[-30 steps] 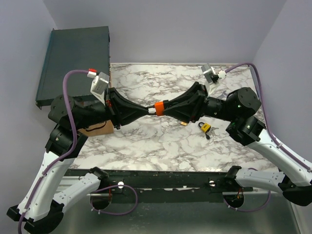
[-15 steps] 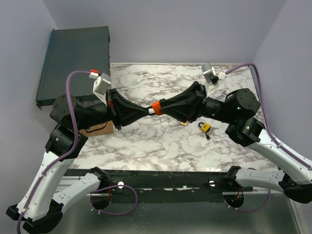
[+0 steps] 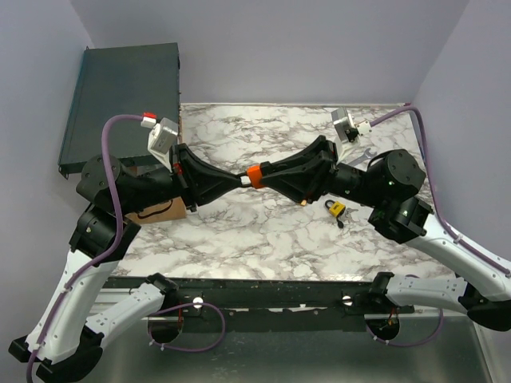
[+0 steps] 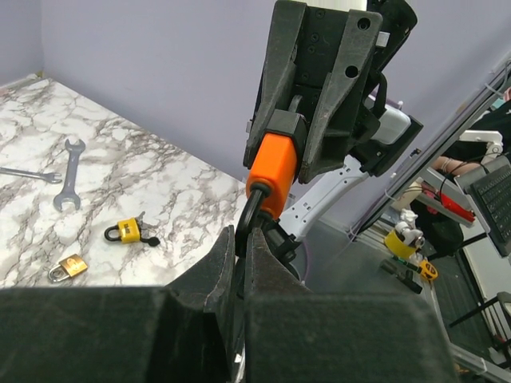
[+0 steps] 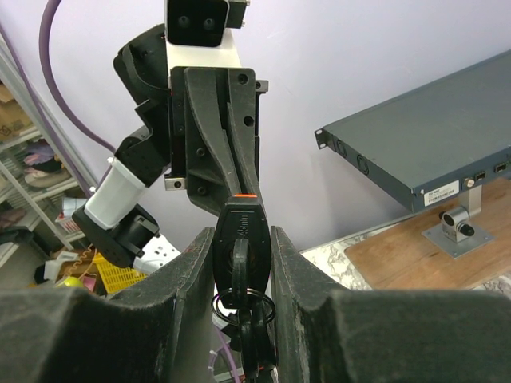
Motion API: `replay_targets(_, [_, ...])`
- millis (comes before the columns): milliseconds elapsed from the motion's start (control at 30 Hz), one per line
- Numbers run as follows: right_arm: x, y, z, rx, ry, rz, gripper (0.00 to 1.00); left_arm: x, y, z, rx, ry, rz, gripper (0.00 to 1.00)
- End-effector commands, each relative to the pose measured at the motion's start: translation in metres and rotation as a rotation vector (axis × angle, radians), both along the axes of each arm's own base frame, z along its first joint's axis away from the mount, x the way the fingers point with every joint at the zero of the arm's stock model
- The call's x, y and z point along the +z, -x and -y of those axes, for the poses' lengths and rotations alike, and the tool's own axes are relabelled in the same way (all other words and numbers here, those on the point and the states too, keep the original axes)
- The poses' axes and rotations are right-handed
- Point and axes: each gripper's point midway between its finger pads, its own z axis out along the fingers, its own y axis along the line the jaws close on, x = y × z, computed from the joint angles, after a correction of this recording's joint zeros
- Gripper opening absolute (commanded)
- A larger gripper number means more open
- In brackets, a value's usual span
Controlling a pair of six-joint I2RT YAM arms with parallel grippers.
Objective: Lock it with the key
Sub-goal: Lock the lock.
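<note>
An orange padlock (image 3: 255, 174) is held in the air between both grippers above the middle of the marble table (image 3: 263, 239). My right gripper (image 3: 270, 172) is shut on its body; in the right wrist view the black underside (image 5: 242, 227) sits between the fingers, with a black key (image 5: 240, 267) in the keyhole and a key ring (image 5: 239, 302) hanging. My left gripper (image 3: 239, 180) is shut on the black shackle (image 4: 251, 214), just below the orange body (image 4: 273, 171) in the left wrist view.
A yellow padlock (image 3: 335, 209) and a brass padlock (image 3: 303, 202) lie on the table under the right arm; both show in the left wrist view (image 4: 128, 231) (image 4: 68, 267). Wrenches (image 4: 70, 159) lie further back. A dark flat box (image 3: 120, 104) and a cardboard box (image 3: 156, 211) are at left.
The joined grippers and the orange padlock have shifted slightly to the left. Both grips are unchanged.
</note>
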Motion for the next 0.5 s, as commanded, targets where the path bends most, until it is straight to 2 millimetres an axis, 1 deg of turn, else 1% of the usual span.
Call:
replay_targets(0, [-0.11,0.02,-0.034,0.131,0.309,-0.174,0.01,0.05,0.011,0.003,-0.044,0.121,0.125,0.0])
replay_targets(67, [-0.111,0.019,-0.035,0.121,0.314,-0.179,0.01,0.05,0.014,0.005,-0.063,0.119,0.118,0.0])
replay_targets(267, [-0.106,0.015,-0.037,0.098,0.305,-0.175,0.01,0.041,0.021,0.012,-0.1,0.085,0.094,0.0])
replay_targets(467, [-0.101,0.012,-0.039,0.08,0.297,-0.181,0.01,0.027,0.022,0.017,-0.102,0.036,0.055,0.0])
